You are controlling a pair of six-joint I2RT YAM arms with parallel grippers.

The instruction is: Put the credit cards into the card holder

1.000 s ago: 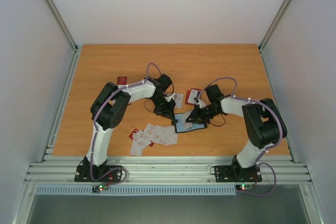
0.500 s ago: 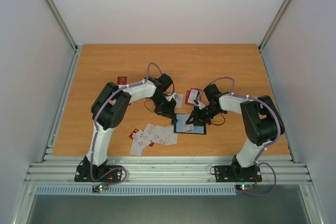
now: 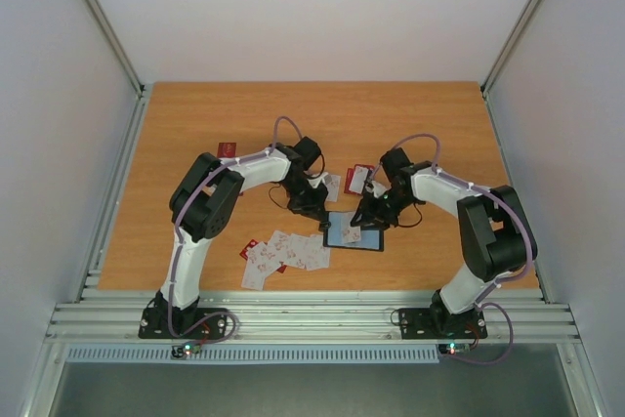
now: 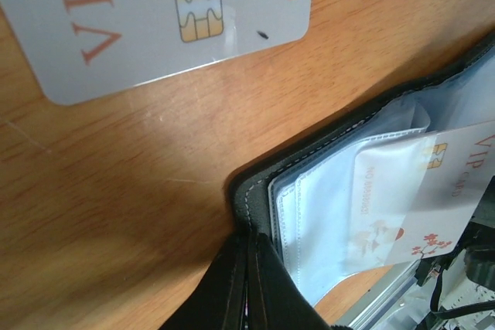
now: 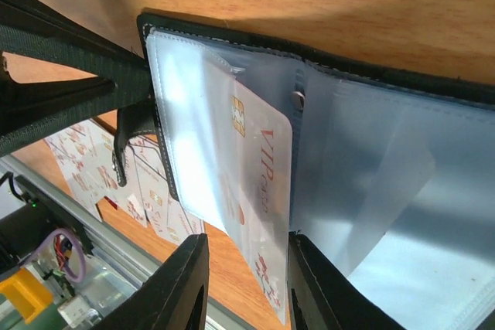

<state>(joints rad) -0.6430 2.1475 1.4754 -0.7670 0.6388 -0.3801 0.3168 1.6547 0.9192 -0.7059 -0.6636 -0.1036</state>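
So the right gripper [image 5: 246, 246] first: its fingers stand apart with the near end of a white VIP card [image 5: 261, 168] sitting between them, not pinched as far as I can see. The card's long axis runs straight away from those fingers along the opening of a clear sleeve of the card holder [image 5: 232, 30]. It's only partly in imo, since one long side pokes out. Any further push would go across that line, toward the left gripper, and the right arm is clearly the one nearer the card. The left gripper [image 4: 247, 256] has its fingers pressed together on the holder's black cover edge, pinning it on the table [image 3: 195, 124]. The other credit cards [image 3: 283, 253] lie loose in front of the left arm, with a pale chip card [image 4: 170, 21] just beyond the holder.
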